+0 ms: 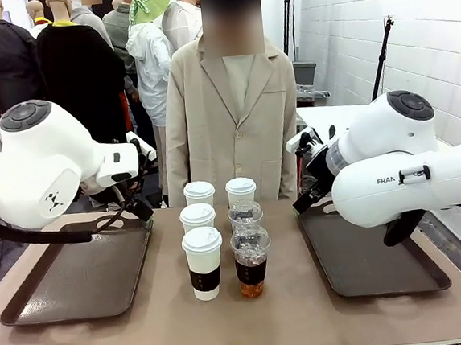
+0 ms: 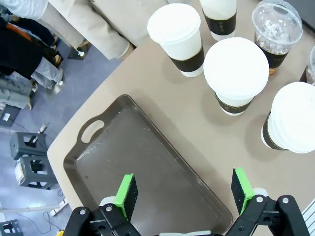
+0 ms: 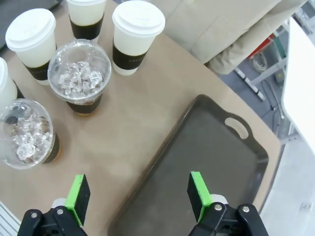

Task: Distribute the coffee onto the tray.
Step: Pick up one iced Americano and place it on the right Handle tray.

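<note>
Several white lidded paper cups with dark sleeves (image 1: 203, 259) (image 2: 236, 73) (image 3: 138, 34) stand in the middle of the table. Beside them are two clear dome-lidded cups of iced amber drink (image 1: 251, 259) (image 3: 81, 73) (image 2: 276, 29). A dark tray (image 1: 78, 275) (image 2: 147, 162) lies on the left and another dark tray (image 1: 367, 261) (image 3: 206, 162) on the right, both bare. My left gripper (image 2: 184, 189) hangs open above the left tray's inner edge. Over the inner edge of the right tray, my right gripper (image 3: 138, 191) is open too. Neither holds anything.
A person in a beige coat (image 1: 230, 116) stands at the far side, right behind the cups. The cups form two tight columns between the trays. Bare tan tabletop (image 1: 244, 325) runs along the near edge.
</note>
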